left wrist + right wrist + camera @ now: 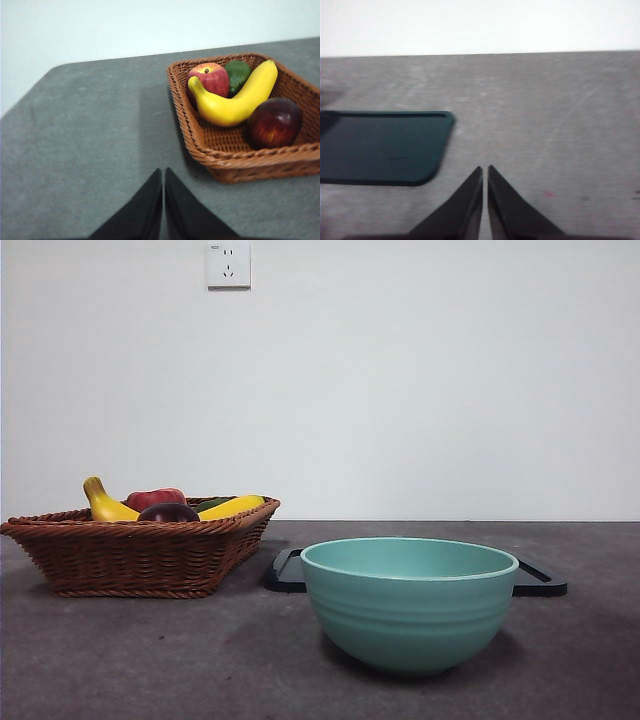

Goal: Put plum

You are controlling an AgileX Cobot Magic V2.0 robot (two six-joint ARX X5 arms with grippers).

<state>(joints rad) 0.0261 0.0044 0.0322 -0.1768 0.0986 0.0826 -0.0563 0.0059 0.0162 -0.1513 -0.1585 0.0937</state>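
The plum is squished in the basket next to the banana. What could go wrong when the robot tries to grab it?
1. The plum lies against the banana and near the basket wall, so a jaw may well bump either one.
2. Its skin looks smooth and glossy, so it could slip out of the left gripper.
3. The bowl stands apart from the basket, so a weak grip might drop it on the way, if that is where it goes.

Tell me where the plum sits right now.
The plum lies in the wicker basket, touching the banana; in the front view the basket is on the left of the table, beside the teal bowl.
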